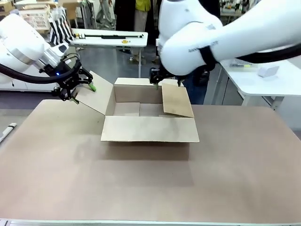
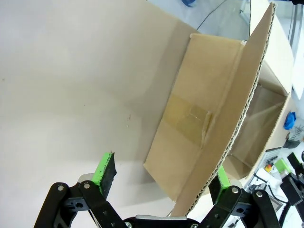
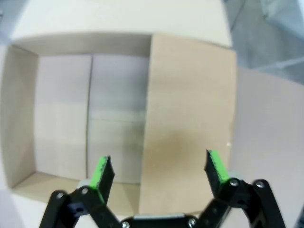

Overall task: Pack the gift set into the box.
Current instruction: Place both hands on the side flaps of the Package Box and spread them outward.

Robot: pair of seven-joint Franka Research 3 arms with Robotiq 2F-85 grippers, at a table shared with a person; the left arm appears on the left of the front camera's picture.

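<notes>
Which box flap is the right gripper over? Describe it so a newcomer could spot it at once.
In the middle of the table stands the open cardboard box. The flap is on the side toward the robot's right arm, beneath the open right gripper. While the other three flaps splay outward or stand up, this one leans inward over the opening.
</notes>
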